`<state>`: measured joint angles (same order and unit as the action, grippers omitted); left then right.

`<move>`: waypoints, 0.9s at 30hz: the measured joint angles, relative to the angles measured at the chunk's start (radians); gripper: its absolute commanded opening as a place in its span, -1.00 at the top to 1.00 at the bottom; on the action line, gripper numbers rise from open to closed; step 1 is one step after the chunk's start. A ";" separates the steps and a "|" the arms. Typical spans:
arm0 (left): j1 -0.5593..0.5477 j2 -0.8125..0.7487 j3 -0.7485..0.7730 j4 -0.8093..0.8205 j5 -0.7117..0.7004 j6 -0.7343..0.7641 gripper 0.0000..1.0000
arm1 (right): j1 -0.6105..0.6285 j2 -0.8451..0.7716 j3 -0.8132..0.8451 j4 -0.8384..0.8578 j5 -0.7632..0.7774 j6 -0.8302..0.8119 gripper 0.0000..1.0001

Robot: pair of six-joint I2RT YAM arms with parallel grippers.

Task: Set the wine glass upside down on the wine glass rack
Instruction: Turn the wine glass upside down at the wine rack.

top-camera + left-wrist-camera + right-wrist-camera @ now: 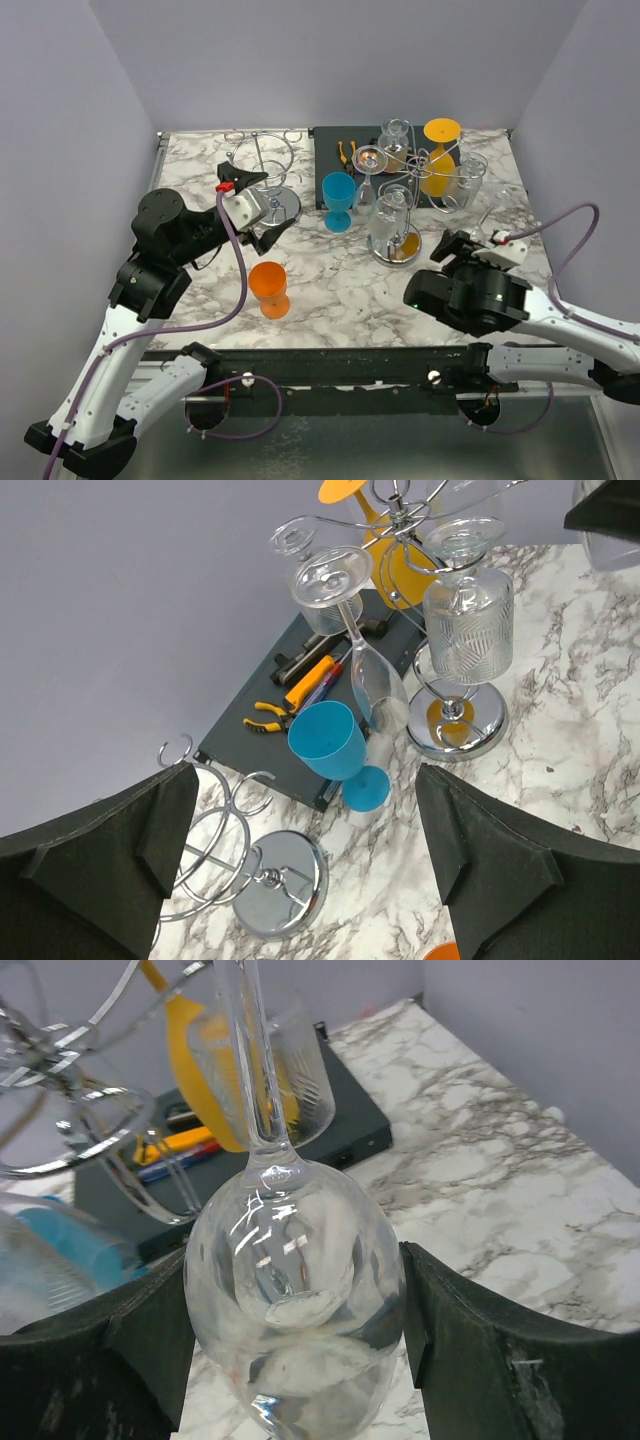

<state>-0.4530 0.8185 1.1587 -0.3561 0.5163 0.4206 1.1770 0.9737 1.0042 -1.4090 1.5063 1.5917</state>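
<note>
Wine glass (295, 1260) is in my right gripper (296, 1330). The jaws pinch its bowl from both sides, and the stem runs up and away from the wrist camera, with the foot out of frame there. The glass is held off the table (340, 290), just beside the loaded rack (405, 255) on the right half. That rack's wire arms (60, 1110) sit up-left of the stem; I cannot tell if they touch it.

The loaded rack already carries several clear glasses hanging bowl-down and one orange glass (440, 160). Behind it a dark tray (328, 150) holds small hand tools. A blue goblet (338, 200) stands upright just left of that rack.

My left gripper (262, 215) has its jaws spread wide with nothing between them, and hangs by a second rack (280, 880), chrome base and bare wire hooks, on the left half. An orange cup (269, 288) stands near the front edge, well apart from both racks.
</note>
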 measured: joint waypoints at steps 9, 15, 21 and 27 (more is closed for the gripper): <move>0.000 -0.005 -0.002 0.003 0.018 0.002 -0.98 | 0.364 -0.175 0.140 0.001 -0.032 -0.262 0.99; 0.000 -0.008 -0.002 0.003 0.023 0.002 -0.98 | 0.418 -0.220 0.188 0.047 -0.083 -0.465 0.99; 0.000 -0.007 -0.002 0.003 0.044 0.002 -0.98 | 0.488 -0.285 0.159 0.336 -0.098 -0.811 0.99; 0.000 0.018 0.006 0.003 0.076 -0.006 -0.98 | 0.526 -0.088 0.454 0.195 -0.016 -0.750 0.98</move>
<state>-0.4530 0.8360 1.1652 -0.3527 0.5922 0.4145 1.7027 0.8860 1.4586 -1.2137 1.4899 0.8421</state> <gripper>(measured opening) 0.988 0.733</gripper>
